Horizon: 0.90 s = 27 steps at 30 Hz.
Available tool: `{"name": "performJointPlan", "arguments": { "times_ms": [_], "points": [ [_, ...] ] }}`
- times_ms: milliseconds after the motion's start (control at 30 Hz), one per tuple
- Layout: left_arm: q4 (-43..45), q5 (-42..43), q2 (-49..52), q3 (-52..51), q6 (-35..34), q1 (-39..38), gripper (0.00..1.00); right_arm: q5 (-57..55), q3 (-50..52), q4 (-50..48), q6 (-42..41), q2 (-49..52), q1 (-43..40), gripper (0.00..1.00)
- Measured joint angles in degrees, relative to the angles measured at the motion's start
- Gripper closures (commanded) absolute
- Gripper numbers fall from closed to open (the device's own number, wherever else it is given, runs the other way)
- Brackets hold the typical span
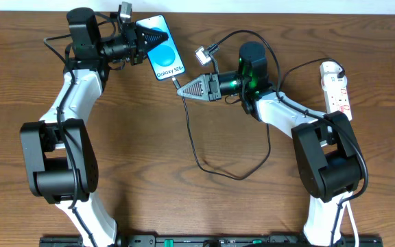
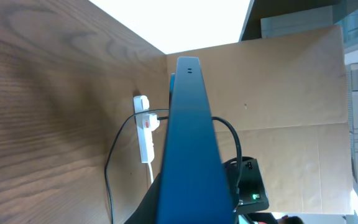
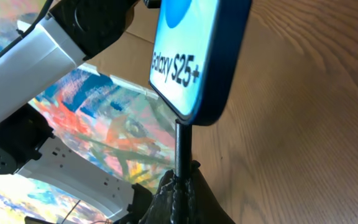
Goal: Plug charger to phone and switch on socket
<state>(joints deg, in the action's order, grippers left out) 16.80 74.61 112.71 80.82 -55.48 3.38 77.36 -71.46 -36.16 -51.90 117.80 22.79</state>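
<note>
The phone with its blue screen and "Galaxy S25" text is held tilted above the table by my left gripper, shut on its top end. In the left wrist view the phone shows edge-on. My right gripper is shut on the charger's plug tip, which meets the phone's bottom edge. The black charger cable loops over the table. The white socket lies at the far right in the overhead view, but left of the middle in the left wrist view.
A white cord runs from the socket down the right side. The table's back edge lies just behind the phone. Brown cardboard stands beyond the table in the left wrist view.
</note>
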Motion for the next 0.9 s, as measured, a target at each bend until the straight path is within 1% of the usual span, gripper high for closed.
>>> {"name": "performJointPlan", "arguments": {
  "times_ms": [700,900],
  "points": [
    [0.0,0.0,0.0,0.0,0.0,0.0,0.93,0.4,0.0,-1.1,-0.5,0.0,0.0,0.99],
    [0.0,0.0,0.0,0.0,0.0,0.0,0.93,1.2,0.0,-3.1,-0.9,0.0,0.0,0.99]
  ]
}}
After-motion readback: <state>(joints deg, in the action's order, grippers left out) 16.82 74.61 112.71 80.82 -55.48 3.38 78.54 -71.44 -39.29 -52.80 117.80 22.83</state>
